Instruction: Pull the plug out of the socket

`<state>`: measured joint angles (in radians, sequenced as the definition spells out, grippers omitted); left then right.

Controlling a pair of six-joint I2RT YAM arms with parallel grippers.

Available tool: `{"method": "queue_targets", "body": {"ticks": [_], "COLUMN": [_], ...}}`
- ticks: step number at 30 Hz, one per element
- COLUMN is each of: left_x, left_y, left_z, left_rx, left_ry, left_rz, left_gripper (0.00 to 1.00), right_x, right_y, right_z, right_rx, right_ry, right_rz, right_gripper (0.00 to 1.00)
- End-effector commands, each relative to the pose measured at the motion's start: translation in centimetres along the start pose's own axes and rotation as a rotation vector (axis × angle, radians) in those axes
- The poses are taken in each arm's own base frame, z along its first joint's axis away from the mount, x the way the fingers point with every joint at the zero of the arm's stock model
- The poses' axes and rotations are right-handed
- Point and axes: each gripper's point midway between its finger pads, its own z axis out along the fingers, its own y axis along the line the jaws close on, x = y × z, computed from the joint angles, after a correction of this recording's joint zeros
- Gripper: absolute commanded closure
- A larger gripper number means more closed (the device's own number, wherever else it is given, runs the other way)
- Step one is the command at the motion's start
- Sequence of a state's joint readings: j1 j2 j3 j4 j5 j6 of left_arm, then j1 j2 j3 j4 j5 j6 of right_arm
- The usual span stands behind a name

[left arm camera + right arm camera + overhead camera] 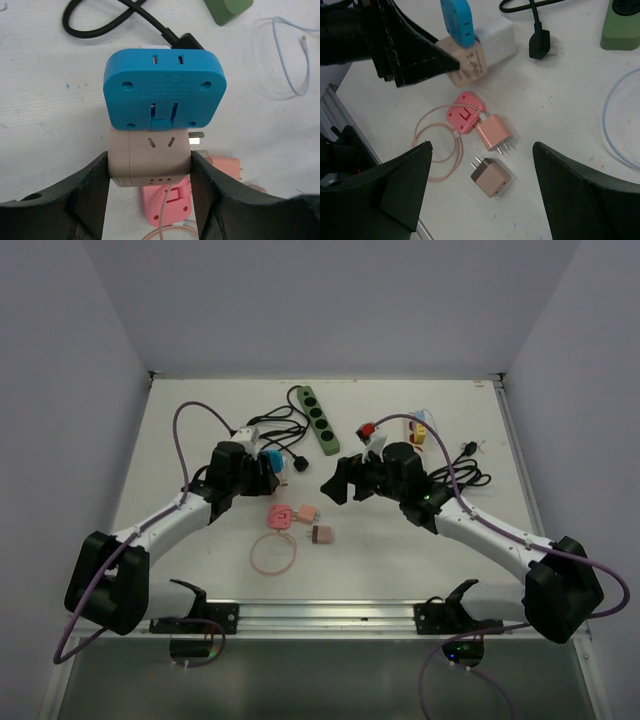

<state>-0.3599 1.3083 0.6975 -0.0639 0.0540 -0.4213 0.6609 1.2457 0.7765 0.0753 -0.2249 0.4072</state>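
A blue plug adapter sits plugged into a beige cube socket, with a white block behind them. My left gripper is shut on the beige cube, one finger on each side. In the top view the blue plug shows at the left gripper, left of centre. In the right wrist view the blue plug stands on top of the cube. My right gripper is open and empty, away from the plug; in the top view it faces the left gripper.
A pink flat adapter, a pink charger, a brown charger and a pink cable loop lie below the right gripper. A green power strip, black cables and a white strip lie at the back.
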Motion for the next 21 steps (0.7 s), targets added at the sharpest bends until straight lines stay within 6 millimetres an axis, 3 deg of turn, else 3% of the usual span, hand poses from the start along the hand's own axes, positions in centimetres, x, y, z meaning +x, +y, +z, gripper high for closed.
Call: {"method": "queue_targets", "body": {"ticks": [1,2,11,21], "left_x": [-4.1,-3.7,-3.3,-2.5], "left_y": [-4.2,-4.4,-8.1,-11.0], "left_z": [-1.1,-1.1,-2.1,-2.8], "left_rx": [0.172,0.181,0.283,0.337], "left_ry": [-0.182,-0.178,-0.213,-0.226], "left_rz": [0.085,0.092,0.197,0.273], "left_gripper": [1.0,1.0,1.0,1.0], "right_x": [-2.8,-3.8,-5.5,-4.3], "right_y": [1.1,1.6,2.4,2.3], "right_z": [0.9,1.1,4.3,7.1], "right_rx": [0.005,-0.003,0.025,0.052], "right_ry": [-0.029,-0.042,-0.004,0.066], "right_rz": [0.049,0.042,0.023,0.026], "right_gripper": [0.15,0.16,0.21,0.37]}}
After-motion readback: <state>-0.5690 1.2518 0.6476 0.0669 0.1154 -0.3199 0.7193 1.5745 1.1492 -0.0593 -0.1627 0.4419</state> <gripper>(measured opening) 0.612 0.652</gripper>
